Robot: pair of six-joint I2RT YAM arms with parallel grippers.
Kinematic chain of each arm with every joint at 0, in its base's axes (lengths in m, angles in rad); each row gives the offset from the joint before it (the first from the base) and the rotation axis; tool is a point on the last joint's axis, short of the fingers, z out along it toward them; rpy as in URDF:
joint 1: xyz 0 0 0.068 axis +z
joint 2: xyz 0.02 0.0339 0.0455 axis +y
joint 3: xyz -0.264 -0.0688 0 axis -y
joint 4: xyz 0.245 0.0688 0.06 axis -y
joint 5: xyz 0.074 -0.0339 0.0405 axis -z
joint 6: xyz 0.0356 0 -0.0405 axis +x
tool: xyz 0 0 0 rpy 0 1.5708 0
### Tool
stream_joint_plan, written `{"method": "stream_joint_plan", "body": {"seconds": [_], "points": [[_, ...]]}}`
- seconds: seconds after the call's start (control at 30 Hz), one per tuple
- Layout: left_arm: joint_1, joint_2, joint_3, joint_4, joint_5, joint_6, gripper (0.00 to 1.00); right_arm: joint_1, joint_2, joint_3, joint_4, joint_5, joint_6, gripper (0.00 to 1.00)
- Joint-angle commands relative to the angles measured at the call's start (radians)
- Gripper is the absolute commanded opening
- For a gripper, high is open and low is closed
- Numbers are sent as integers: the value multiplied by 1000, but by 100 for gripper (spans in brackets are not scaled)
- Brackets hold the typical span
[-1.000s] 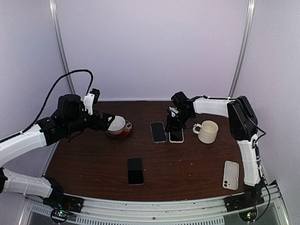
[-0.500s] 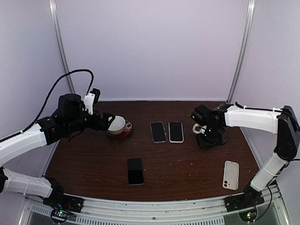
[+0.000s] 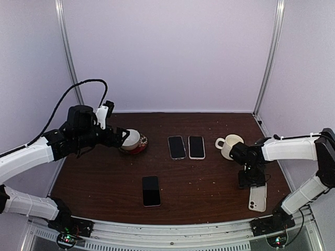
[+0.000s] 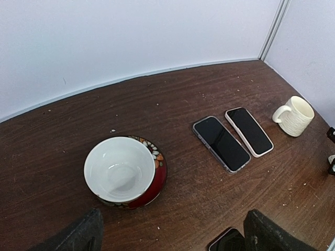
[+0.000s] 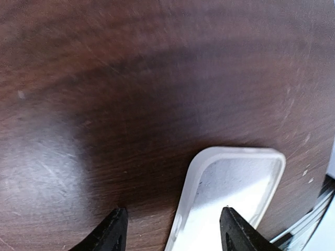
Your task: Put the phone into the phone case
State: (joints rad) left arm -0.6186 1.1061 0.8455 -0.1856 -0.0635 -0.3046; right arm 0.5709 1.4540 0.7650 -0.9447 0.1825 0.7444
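A white phone case (image 3: 257,197) lies hollow side up near the table's front right corner. My right gripper (image 3: 250,179) hovers low over its far end and is open. In the right wrist view the case (image 5: 233,193) fills the lower right, and its left rim runs between the two fingers of the gripper (image 5: 172,234) without being gripped. Two phones (image 3: 177,147) (image 3: 196,147) lie side by side at mid-table, screens up. A third, black phone (image 3: 151,190) lies nearer the front. My left gripper (image 3: 121,137) is open and empty, raised beside the bowl.
A white bowl on a red flowered saucer (image 3: 131,140) (image 4: 124,170) stands at the left back. A cream mug (image 3: 230,145) (image 4: 294,115) stands right of the two phones (image 4: 221,143) (image 4: 250,130). The table's right edge lies close beyond the case.
My right arm has swung from the pair of phones past the mug to the front right, down over the phone case, and its jaws have opened. The left arm has barely moved.
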Motion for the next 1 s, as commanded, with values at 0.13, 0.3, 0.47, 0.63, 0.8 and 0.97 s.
{"method": "stream_joint_plan", "body": {"seconds": [0.13,0.3,0.47,0.63,0.8,0.97], "points": [[8,0,37,19,11,13,98,-32,-27,-61,138,-151,38,45],[8,-11,34,22,8,15,98,-31,-11,-52,201,-284,-32,3],[8,-18,32,23,7,18,98,54,-16,38,250,-459,-145,0],[10,-16,33,22,4,21,98,274,133,309,202,-510,-404,0],[10,-28,32,22,-15,32,98,461,383,615,-13,-458,-680,0],[10,-45,24,28,-34,41,98,607,493,782,-135,-303,-879,0]]}}
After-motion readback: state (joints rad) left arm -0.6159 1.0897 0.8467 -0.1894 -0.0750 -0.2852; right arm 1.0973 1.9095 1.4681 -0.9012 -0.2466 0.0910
